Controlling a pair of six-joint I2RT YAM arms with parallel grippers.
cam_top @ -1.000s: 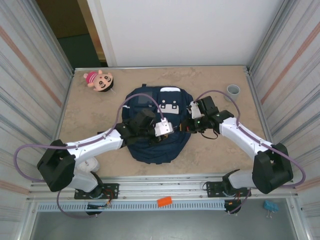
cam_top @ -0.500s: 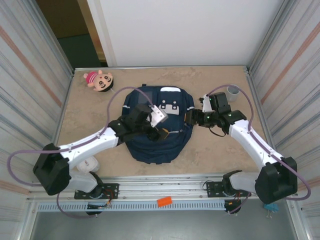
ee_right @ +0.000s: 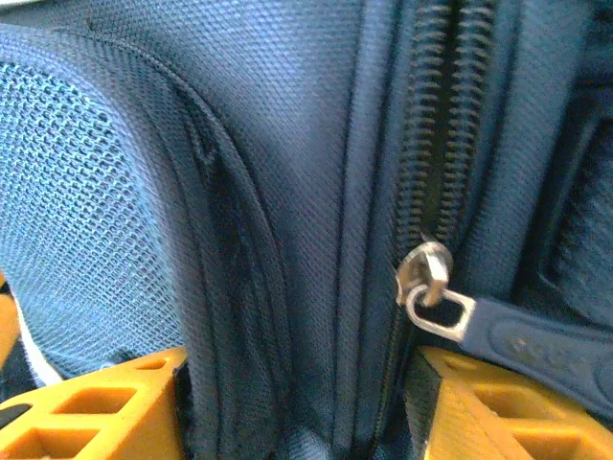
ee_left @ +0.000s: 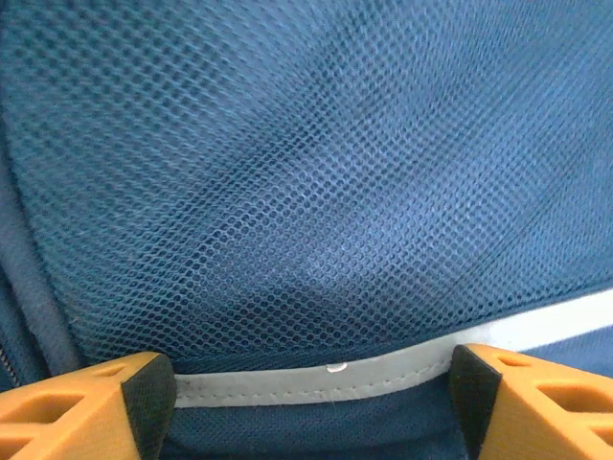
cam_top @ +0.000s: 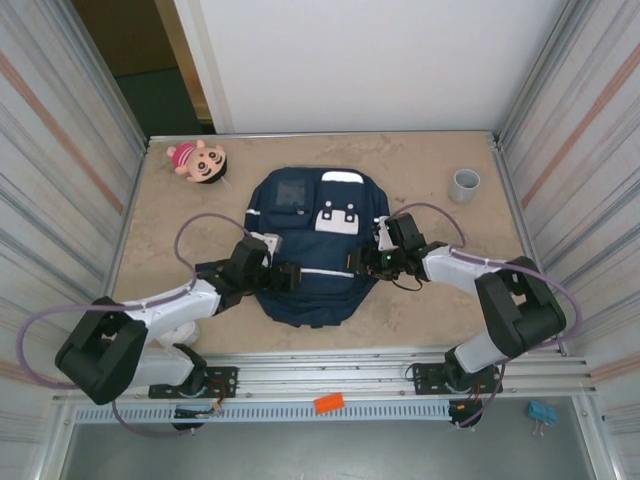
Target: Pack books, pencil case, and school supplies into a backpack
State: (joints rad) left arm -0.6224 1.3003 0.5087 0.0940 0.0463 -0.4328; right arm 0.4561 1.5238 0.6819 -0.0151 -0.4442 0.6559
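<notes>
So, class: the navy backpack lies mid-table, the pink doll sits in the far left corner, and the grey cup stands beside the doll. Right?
No: the cup stands near the far right corner, well apart from the doll. The backpack and doll are as stated. The top external view shows this.

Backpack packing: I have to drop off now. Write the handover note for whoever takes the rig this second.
Left gripper: open, jaws spread against the backpack's mesh panel, at its grey strip.
Right gripper: open, jaws astride the backpack's side beside the zip slider; pull tab not held.
Things: backpack lies flat mid-table between both arms. Book, pencil case, supplies: probably inside, cannot confirm.
Done: zip teeth above the slider are apart; packing looks unfinished.
Left: get the zip fully shut, then back both arms off.
</notes>
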